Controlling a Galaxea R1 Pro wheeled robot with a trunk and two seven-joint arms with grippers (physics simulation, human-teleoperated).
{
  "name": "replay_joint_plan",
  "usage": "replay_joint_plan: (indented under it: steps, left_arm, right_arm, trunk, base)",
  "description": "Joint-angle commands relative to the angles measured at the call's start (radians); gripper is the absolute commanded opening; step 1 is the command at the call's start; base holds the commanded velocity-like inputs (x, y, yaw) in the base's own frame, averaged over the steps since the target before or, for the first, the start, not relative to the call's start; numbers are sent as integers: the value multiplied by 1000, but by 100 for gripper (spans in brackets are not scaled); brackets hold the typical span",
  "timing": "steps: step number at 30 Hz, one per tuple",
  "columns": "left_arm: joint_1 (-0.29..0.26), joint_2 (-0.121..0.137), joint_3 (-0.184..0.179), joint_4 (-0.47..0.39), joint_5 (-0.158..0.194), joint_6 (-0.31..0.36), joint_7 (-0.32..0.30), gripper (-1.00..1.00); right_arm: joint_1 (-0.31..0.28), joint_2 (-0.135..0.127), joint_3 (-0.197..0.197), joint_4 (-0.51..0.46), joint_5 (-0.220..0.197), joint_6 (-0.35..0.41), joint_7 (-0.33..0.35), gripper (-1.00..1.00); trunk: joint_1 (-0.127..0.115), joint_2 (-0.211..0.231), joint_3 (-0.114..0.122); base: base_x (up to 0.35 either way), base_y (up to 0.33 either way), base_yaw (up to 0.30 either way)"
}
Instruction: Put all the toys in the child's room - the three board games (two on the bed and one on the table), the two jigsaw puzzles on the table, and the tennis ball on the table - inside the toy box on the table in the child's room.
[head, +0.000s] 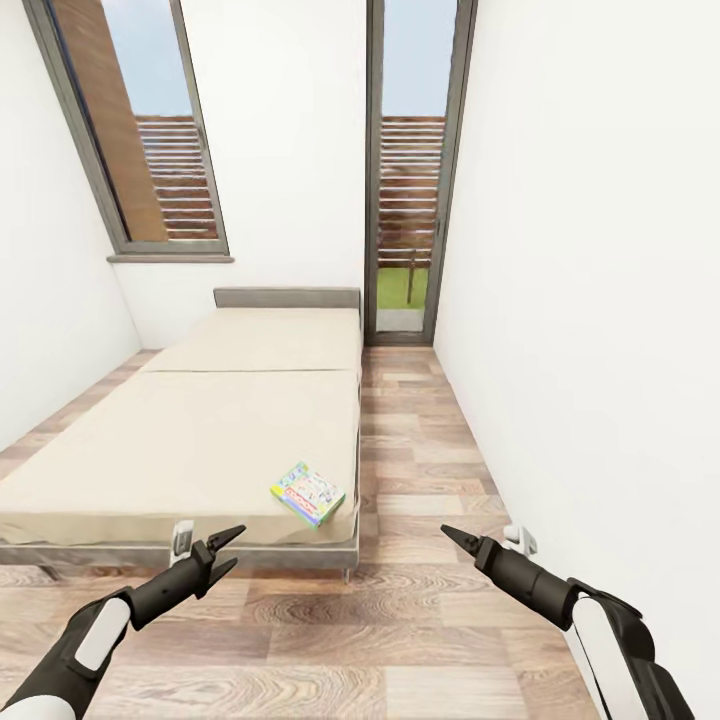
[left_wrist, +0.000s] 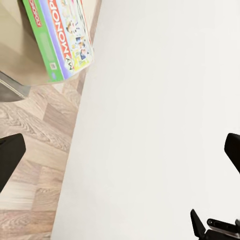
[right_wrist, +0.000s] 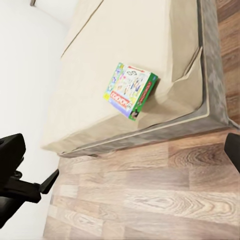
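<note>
Board game (head: 308, 492), a flat white box with red lettering and green edges, lies on the beige bed (head: 190, 430) near the mattress's foot corner, turned slightly askew. It sits ahead of both sets of jaws and between them, nearer the left gripper (head: 226, 552) than the right gripper (head: 459, 541), touching neither. The left gripper's jaws stand clearly apart with nothing between them, held low over the wood-plank floor (head: 400, 620) just short of the bed's foot edge. The right gripper's jaws look drawn to a single point in the head view, and I cannot tell how they stand. In the left wrist view the box's cover (left_wrist: 62, 35) overhangs nothing and rests flat by the mattress edge.
</note>
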Motion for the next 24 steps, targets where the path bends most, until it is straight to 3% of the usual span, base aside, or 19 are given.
replay_joint_plan:
  steps: [1,11,24]
  left_arm:
    - [-1,0,4,1,2,8,-2,100]
    - [-1,0,22,2,1,24,1,100]
    - [-1,-17,19,0,-4,15,3,100]
  right_arm:
    - [-1,-1,-1,0,0,6,5,100]
    - [-1,-11,-2,1,-7,7,11,100]
    - [-2,-14,-2,1,-12,13,13,100]
  trunk:
    - [4,-8,-4]
    - [42,-78,-35]
    - [42,-78,-35]
  base:
    - [0,0,0]
    - [0,0,0]
    - [0,0,0]
